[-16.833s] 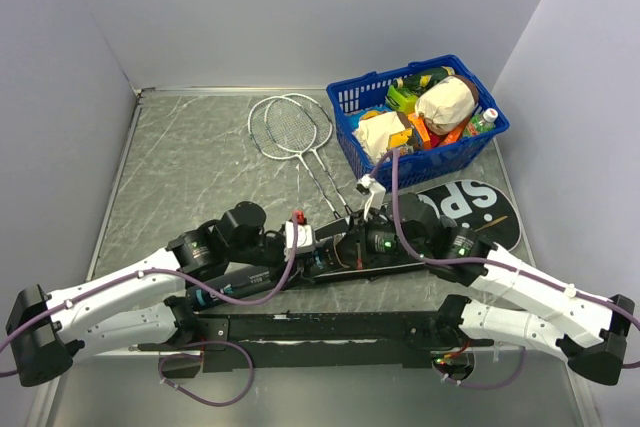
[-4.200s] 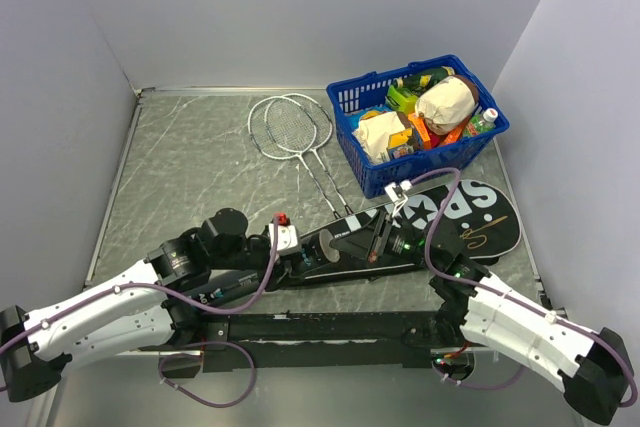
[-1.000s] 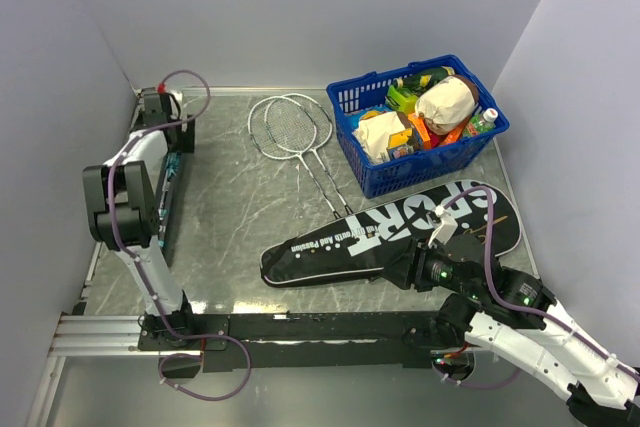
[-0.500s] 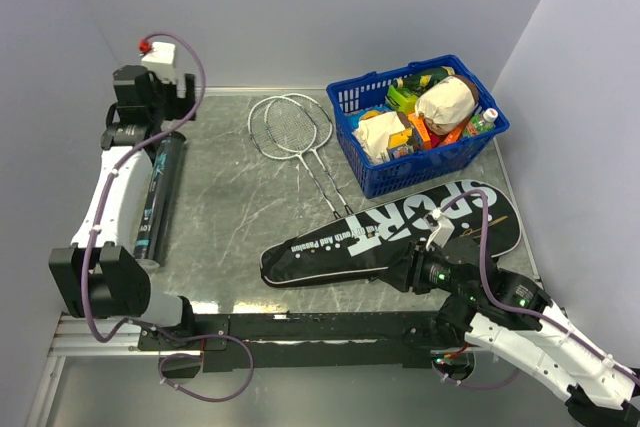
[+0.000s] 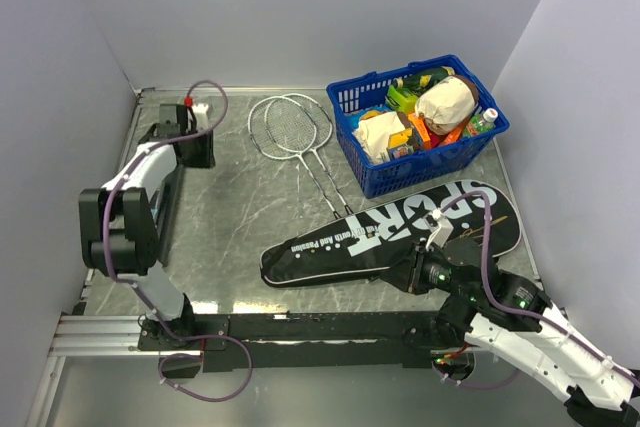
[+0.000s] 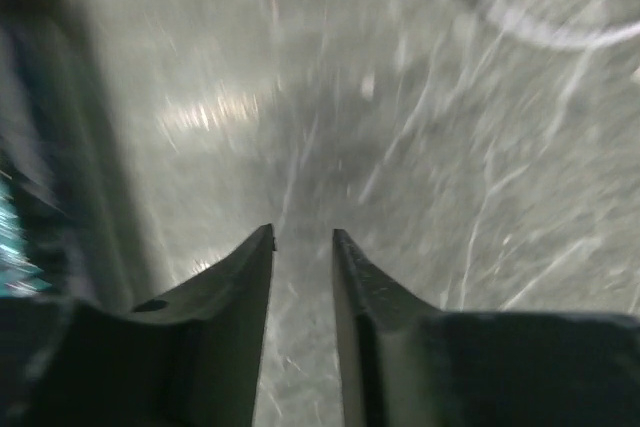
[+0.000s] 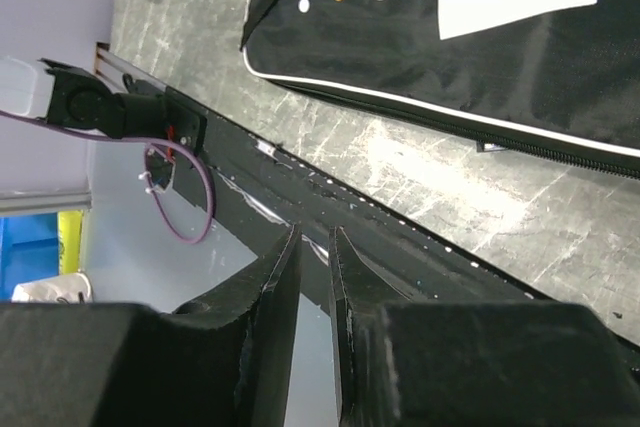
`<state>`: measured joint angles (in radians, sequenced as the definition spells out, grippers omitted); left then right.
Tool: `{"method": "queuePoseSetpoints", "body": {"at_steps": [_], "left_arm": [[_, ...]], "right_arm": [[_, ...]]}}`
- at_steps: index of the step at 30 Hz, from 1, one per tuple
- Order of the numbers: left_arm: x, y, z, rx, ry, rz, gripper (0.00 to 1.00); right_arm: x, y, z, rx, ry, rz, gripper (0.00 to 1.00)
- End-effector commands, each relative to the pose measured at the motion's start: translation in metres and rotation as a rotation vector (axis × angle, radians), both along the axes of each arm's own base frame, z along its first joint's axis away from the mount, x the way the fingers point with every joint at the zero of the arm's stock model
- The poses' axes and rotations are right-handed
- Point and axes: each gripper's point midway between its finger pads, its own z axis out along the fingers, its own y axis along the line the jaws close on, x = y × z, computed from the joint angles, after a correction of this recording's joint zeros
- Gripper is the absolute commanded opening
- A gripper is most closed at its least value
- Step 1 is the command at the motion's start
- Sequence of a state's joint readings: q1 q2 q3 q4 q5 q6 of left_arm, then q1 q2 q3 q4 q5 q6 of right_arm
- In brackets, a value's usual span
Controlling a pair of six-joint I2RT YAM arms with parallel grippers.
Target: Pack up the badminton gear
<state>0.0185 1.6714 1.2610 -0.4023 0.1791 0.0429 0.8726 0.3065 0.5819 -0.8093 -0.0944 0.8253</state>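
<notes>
The black bag lettered "SPORT" (image 5: 400, 222) lies flat at the front right and also shows in the right wrist view (image 7: 450, 37). Two thin silver-white rackets (image 5: 290, 127) lie crossed at the back centre, and one racket head blurs across the left wrist view (image 6: 540, 17). The long dark tube (image 5: 163, 222) lies along the left edge, partly under my left arm, and at the left of the left wrist view (image 6: 40, 147). My left gripper (image 5: 196, 150) (image 6: 302, 235) is low over bare table between tube and rackets, jaws nearly together, empty. My right gripper (image 5: 410, 274) (image 7: 315, 237) is shut and empty at the bag's near edge. No shuttlecocks are in view.
A blue plastic basket (image 5: 420, 165) full of groceries stands at the back right, close to the bag's wide end. Grey walls close in the left, back and right. A black rail (image 5: 320, 327) runs along the near edge.
My left gripper has come down from its raised pose and moved right, off the tube's far end toward the rackets. The tube stays along the left edge. The right arm has hardly moved.
</notes>
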Motion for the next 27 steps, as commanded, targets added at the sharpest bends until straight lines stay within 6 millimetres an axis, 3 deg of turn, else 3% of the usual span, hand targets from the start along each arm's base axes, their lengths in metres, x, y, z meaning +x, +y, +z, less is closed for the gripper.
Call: {"method": "queuePoseSetpoints", "body": {"at_steps": [1,8,12,13,16,19,23,26,27], "left_arm": [[-0.015,0.012,-0.032,-0.026,0.106,0.098,0.31],[-0.039,0.047,-0.083,-0.011,0.237,0.234,0.3],[-0.054,0.082,-0.097,0.041,0.267,0.361,0.31],[-0.058,0.1,-0.097,0.066,0.269,0.427,0.31],[-0.064,0.12,-0.099,0.043,0.278,0.506,0.31],[-0.058,0.122,-0.09,0.016,0.239,0.512,0.31],[-0.048,0.108,-0.07,-0.057,0.179,0.46,0.34],[-0.04,0.095,-0.039,-0.103,0.088,0.409,0.42],[-0.036,0.083,-0.017,-0.144,0.029,0.357,0.49]], "right_arm": [[-0.002,-0.002,0.011,0.049,-0.028,-0.011,0.25],[-0.006,-0.008,0.009,0.05,-0.021,-0.018,0.25],[-0.007,-0.011,0.009,0.047,-0.026,-0.022,0.26],[-0.007,-0.012,0.009,0.047,-0.027,-0.023,0.26],[-0.008,-0.012,0.01,0.05,-0.029,-0.023,0.27],[-0.008,-0.014,0.009,0.05,-0.031,-0.028,0.27],[-0.008,-0.014,0.004,0.05,-0.029,-0.032,0.3],[-0.007,-0.011,0.001,0.049,-0.025,-0.027,0.36],[-0.006,-0.01,-0.002,0.045,-0.02,-0.028,0.38]]}}
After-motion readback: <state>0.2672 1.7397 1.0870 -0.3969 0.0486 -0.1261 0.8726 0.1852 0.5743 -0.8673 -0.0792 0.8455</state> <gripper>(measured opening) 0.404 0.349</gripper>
